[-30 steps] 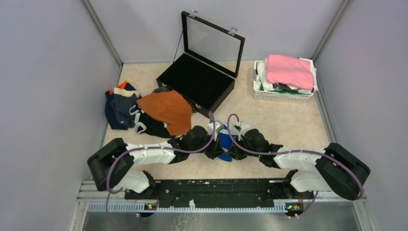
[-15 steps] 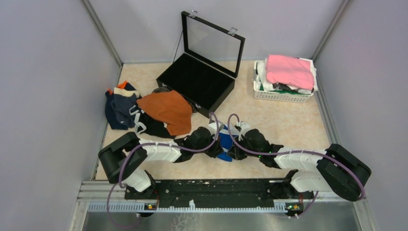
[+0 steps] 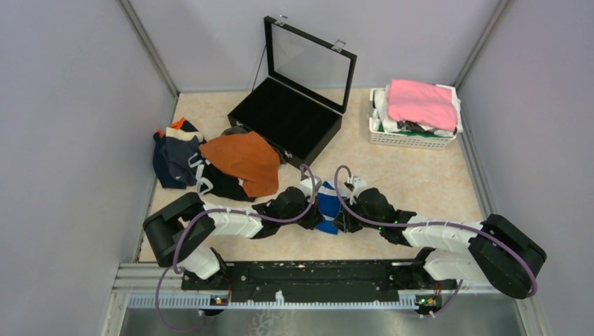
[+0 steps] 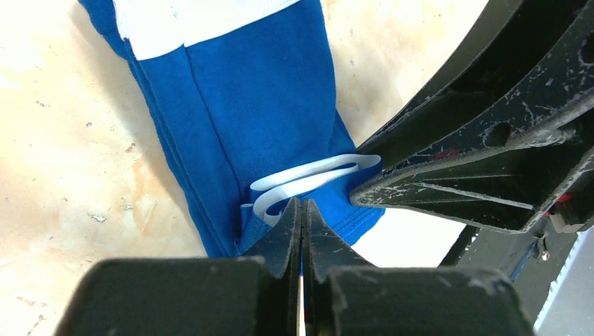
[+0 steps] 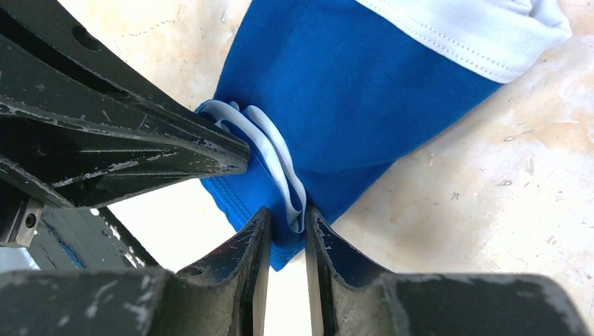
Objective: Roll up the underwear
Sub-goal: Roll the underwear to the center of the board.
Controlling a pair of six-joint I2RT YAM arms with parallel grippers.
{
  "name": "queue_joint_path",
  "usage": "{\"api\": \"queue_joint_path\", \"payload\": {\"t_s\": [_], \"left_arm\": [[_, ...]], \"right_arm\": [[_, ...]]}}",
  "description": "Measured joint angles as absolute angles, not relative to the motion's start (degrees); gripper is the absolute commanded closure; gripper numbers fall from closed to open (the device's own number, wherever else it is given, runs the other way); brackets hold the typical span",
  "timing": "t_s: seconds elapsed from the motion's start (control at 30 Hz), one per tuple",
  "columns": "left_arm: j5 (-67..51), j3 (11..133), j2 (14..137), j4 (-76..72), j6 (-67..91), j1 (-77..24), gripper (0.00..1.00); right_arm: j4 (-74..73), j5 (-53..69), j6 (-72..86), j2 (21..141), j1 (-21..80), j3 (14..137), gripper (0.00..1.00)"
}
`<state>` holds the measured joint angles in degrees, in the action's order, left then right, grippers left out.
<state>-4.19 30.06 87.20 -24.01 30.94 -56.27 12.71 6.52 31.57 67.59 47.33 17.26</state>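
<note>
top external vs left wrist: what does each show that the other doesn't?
Only top external: the open black case, the white basket holding the pink cloth, the heap of other underwear at the table's left, and both arms whole.
Only left wrist: the left gripper pinched shut on the white trim of the blue underwear, with its folded layers visible along one edge.
Both: the blue underwear lying on the table, with the right gripper meeting it from the opposite side.

High rear overview down onto table point(image 3: 420, 182); opposed wrist close-ups sharing the blue underwear point(image 4: 245, 105).
</note>
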Motion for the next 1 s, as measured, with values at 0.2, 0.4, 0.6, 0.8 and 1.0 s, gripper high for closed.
{"api": "queue_joint_path", "payload": {"t_s": [0.2, 0.4, 0.6, 0.8, 1.0], "left_arm": [[-3.84, 29.67, 87.46, -24.93, 31.53, -56.27, 1.0], [-3.38, 29.12, 87.83, -26.37, 31.83, -56.31, 1.0], [-2.94, 28.56, 88.03, -27.42, 32.1, -56.31, 1.0], [-2.68, 28.34, 88.53, -28.45, 32.27, -56.31, 1.0], [-2.46, 28.34, 89.19, -29.23, 32.38, -56.31, 1.0]], "right_arm": [[12.25, 5.48, 31.62, 67.57, 47.33, 17.26, 0.8], [11.42, 4.19, 31.64, 67.55, 47.33, 17.26, 0.76], [6.98, 0.32, 31.11, 62.41, 47.33, 17.26, 0.76], [3.4, -3.22, 29.3, 54.7, 47.33, 16.91, 0.76], [12.95, -6.28, 23.88, 45.28, 47.29, 9.91, 0.62]]}}
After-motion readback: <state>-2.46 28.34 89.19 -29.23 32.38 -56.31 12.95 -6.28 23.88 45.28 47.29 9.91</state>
